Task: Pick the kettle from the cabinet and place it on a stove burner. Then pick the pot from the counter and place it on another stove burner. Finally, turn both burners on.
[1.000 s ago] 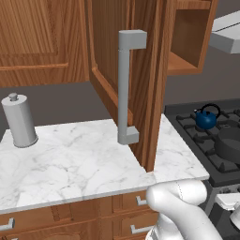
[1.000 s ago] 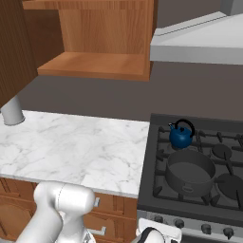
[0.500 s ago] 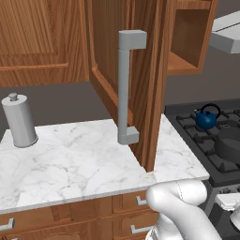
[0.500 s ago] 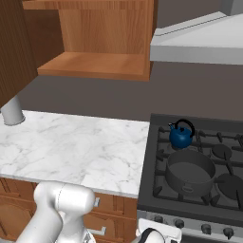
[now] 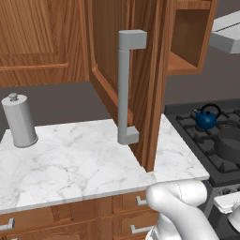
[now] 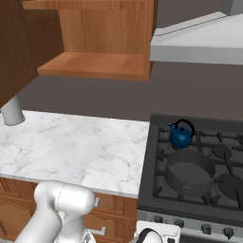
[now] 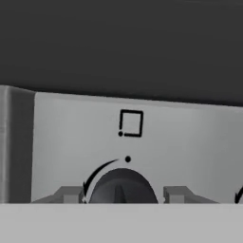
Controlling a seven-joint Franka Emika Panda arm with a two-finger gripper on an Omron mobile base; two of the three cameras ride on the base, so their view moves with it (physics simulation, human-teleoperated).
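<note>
Nothing but the gripper had moved since a second ago. Gripper (image 7: 121,194) jaws stood partly open, straddling a stove knob (image 7: 121,186); contact unclear. Kettle (image 6: 181,135) and pot (image 6: 190,170) sat on burners beyond, so knob-turning remained.

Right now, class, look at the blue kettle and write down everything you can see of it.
The kettle is small, round and glossy blue, like enamelled metal, with a thin black arched handle and a short spout. It stands upright on the black grate of a rear stove burner, just behind the dark pot, seemingly apart from it. Nothing grips it. In the left base view it shows at the right.
</note>
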